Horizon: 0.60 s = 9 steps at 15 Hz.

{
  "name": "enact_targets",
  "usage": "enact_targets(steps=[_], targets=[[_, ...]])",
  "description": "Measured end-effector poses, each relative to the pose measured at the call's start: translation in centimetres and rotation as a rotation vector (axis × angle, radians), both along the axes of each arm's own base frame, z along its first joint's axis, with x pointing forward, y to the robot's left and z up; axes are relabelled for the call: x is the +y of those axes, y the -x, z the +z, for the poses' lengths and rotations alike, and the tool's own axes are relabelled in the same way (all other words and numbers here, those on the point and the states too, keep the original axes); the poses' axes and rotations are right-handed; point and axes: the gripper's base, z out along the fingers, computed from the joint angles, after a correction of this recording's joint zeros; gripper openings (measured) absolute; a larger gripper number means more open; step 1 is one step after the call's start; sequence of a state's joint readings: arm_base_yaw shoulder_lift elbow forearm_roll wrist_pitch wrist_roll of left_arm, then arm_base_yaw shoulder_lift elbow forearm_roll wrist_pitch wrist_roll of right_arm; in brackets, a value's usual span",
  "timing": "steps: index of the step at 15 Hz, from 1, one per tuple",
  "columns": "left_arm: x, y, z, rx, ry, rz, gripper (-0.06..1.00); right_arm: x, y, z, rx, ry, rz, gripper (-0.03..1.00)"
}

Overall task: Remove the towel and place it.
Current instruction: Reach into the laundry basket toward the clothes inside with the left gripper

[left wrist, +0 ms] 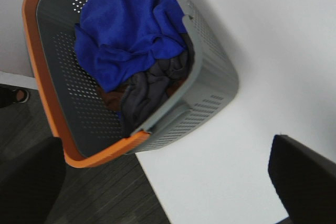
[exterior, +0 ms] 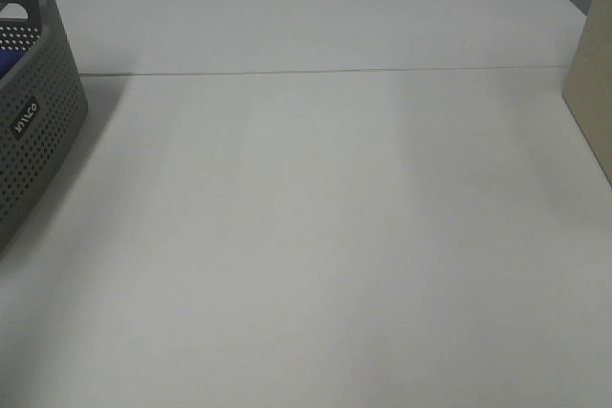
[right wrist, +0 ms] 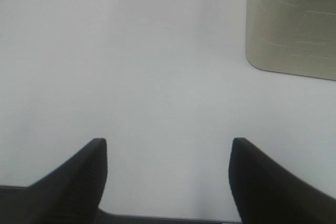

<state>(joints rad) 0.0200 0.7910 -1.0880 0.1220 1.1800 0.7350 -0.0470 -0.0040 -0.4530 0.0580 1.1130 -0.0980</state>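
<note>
The deep blue towel [left wrist: 128,27] lies crumpled in the grey basket [left wrist: 210,77] with an orange rim, on top of dark grey and orange cloths [left wrist: 147,95]. In the exterior high view only the basket's side [exterior: 33,131] shows at the left edge, with a sliver of blue [exterior: 8,66] inside. My left gripper [left wrist: 168,182] hangs open above the table edge beside the basket, empty. My right gripper [right wrist: 167,177] is open and empty above bare white table. Neither arm shows in the exterior high view.
A beige box [exterior: 591,83] stands at the table's right edge; it also shows in the right wrist view [right wrist: 291,22]. The white table [exterior: 325,236] has a seam across it. Dark floor [left wrist: 105,198] lies past the table edge by the basket.
</note>
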Motion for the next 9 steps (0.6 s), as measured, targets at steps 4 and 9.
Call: enact_targets(steps=[4,9], targets=[[2.0,-7.6,1.2,0.103,-0.288,-0.012,0.98,0.0,0.0,0.0,0.000,0.000,0.000,0.66],[4.1,-18.4,-2.1,0.165,-0.738,-0.136,0.98,0.0,0.0,0.0,0.000,0.000,0.000,0.66]])
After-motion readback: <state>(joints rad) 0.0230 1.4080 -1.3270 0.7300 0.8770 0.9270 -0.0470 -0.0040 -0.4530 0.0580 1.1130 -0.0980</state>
